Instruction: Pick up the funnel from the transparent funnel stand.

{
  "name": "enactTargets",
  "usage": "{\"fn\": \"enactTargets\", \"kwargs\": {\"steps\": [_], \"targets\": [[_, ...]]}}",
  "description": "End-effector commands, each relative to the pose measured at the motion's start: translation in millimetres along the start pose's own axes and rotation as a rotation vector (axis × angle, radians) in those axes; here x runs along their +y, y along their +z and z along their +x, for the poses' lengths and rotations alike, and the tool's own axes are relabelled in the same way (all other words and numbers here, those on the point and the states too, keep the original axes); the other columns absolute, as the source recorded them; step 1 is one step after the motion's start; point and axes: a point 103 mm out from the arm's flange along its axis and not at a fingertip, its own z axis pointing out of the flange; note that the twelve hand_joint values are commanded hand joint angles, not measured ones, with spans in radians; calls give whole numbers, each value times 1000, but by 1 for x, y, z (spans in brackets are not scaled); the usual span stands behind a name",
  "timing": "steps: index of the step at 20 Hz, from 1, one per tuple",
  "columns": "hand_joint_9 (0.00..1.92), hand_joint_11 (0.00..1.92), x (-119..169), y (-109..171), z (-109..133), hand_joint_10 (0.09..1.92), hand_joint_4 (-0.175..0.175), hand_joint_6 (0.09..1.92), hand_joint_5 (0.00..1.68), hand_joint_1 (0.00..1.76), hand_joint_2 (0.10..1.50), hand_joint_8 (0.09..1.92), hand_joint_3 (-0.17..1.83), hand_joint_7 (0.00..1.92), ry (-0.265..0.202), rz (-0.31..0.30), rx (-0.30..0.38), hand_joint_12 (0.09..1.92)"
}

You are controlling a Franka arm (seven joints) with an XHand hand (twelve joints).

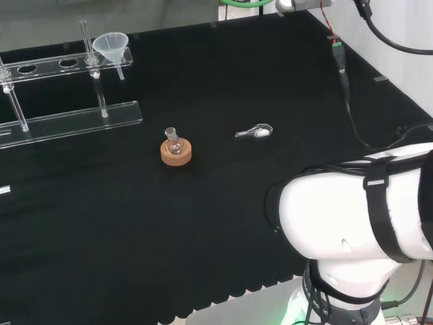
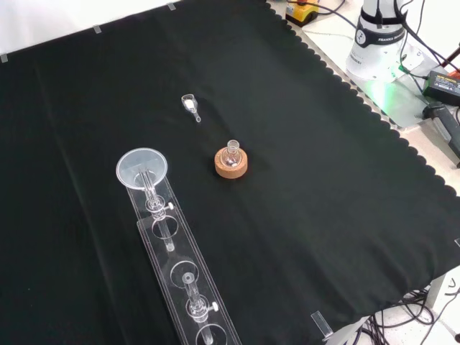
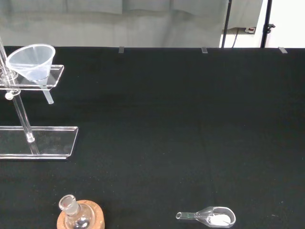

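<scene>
The clear plastic cone-shaped funnel (image 1: 112, 47) sits in the end hole of the transparent funnel stand (image 1: 67, 120), its wide mouth up and its short stem hanging down through the upper shelf. In the head view this is the shelf's right-hand end, at the far left of the bench; in the front view the funnel (image 2: 142, 168) is at the upper end of the stand (image 2: 183, 277), which runs down toward the bottom edge of that view. The stand is a long flat base plate with thin upright rods carrying a drilled shelf above it, and the other holes along the shelf look unfilled. Well apart from the stand, near the middle of the black cloth (image 1: 223, 223), a small clear round-bottomed glass flask (image 1: 174, 142) stands upright on a tan cork ring (image 1: 176, 153). Farther right in the head view lies a small clear scoop-shaped weighing vessel (image 1: 256, 132) with a bit of white powder in it, resting flat on the cloth. In the head view the white arm link (image 1: 358, 217) bulks at the lower right, away from all the ware. Whether the hand's fingers are spread or curled cannot be told.
</scene>
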Motion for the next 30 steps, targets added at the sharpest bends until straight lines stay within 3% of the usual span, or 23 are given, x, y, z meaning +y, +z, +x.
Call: {"fn": "enactTargets", "kwargs": {"steps": [1, 3, 5, 8, 14, 19, 22, 26, 30], "targets": [[252, 220, 1, 1, 2, 87, 20, 87, 209, 184, 637, 87, 557, 256, -1, -7, -8, 657], [62, 54, 5, 4, 7, 87, 16, 87, 51, 53, 716, 87, 400, 63, -14, -16, -4, 870], [13, 11, 9, 8, 11, 87, 18, 87, 10, 21, 744, 87, 333, 13, -17, -23, 2, 1164], [0, 0, 18, 15, 20, 87, 22, 87, 0, 15, 759, 87, 295, 0, -16, -54, 14, 1310], [0, 0, 45, 42, 42, 87, 43, 87, 0, 56, 764, 87, 224, 0, -43, -152, 38, 931], [0, 0, 83, 65, 71, 87, 50, 87, 0, 83, 761, 87, 205, 0, -97, -189, 25, 875], [0, 0, 111, 76, 89, 87, 53, 87, 0, 89, 762, 87, 197, 0, -131, -198, 78, 837], [0, 0, 147, 93, 115, 87, 53, 87, 0, 87, 783, 87, 157, 0, -171, -186, 134, 517], [0, 0, 180, 103, 142, 87, 53, 87, 0, 87, 793, 87, 136, 0, -184, -187, 143, 377]]}}
